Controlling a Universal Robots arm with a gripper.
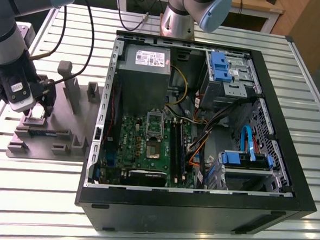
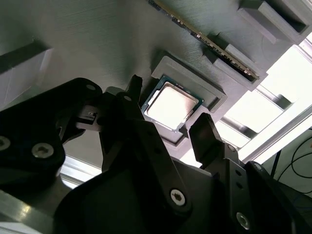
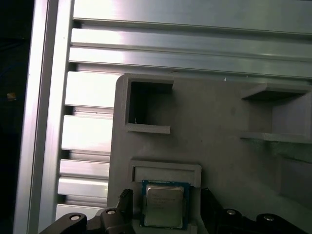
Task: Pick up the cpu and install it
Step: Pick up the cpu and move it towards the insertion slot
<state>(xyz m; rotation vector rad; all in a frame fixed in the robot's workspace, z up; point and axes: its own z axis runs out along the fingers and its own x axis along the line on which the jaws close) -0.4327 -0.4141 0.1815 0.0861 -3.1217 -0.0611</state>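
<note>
On the exterior view's left, beside an open computer case (image 1: pixel 198 209), a grey moulded fixture (image 1: pixel 66 141) lies on a slatted metal table (image 1: pixel 35 199), and the robot arm's gripper (image 1: pixel 38 110) hangs low over the fixture's outer end. Both wrist views look down past the gripper (image 2: pixel 170 109) (image 3: pixel 165 195) at the cpu (image 2: pixel 170 105) (image 3: pixel 163 204), a small square chip with a silvery top and a dark blue-green rim. It rests flat in a raised square holder (image 2: pixel 214 95) on the fixture. The pincer is open: its two dark fingers (image 2: pixel 135 85) stand apart, one on each side of the chip, and a thin gap shows between each tip and the chip's edge, so nothing is gripped. In the second wrist view, a long narrow circuit strip (image 2: pixel 195 31) sits on edge in a slot of the fixture near the holder. Inside the case, well apart from the gripper, a green board (image 1: pixel 131 145) lies flat with a dark metal-framed socket (image 1: pixel 154 150) near its middle.
</note>
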